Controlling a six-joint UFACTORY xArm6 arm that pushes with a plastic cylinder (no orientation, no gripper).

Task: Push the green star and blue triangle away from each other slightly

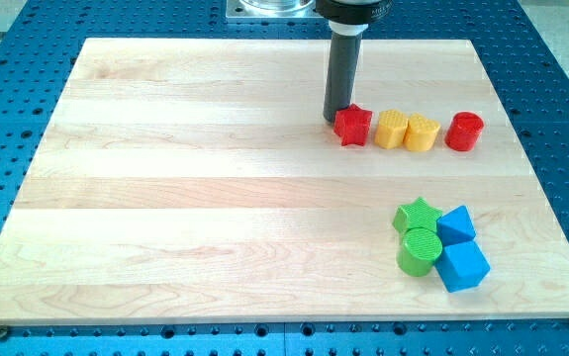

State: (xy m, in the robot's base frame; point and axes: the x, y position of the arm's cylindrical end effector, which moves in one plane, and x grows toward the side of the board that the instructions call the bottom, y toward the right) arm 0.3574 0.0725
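Note:
The green star [417, 215] lies at the view's lower right, touching the blue triangle [456, 224] on its right. A green cylinder [420, 251] sits just below the star, and a blue cube [461, 265] sits below the triangle, so the four form a tight cluster. My tip [335, 119] is far above them near the view's top, right beside the left edge of a red star [353, 126]; I cannot tell if it touches.
To the right of the red star stand a yellow hexagon [392, 129], a yellow heart [422, 133] and a red cylinder [464, 132] in a row. The wooden board [215, 198] lies on a blue perforated table [7, 119].

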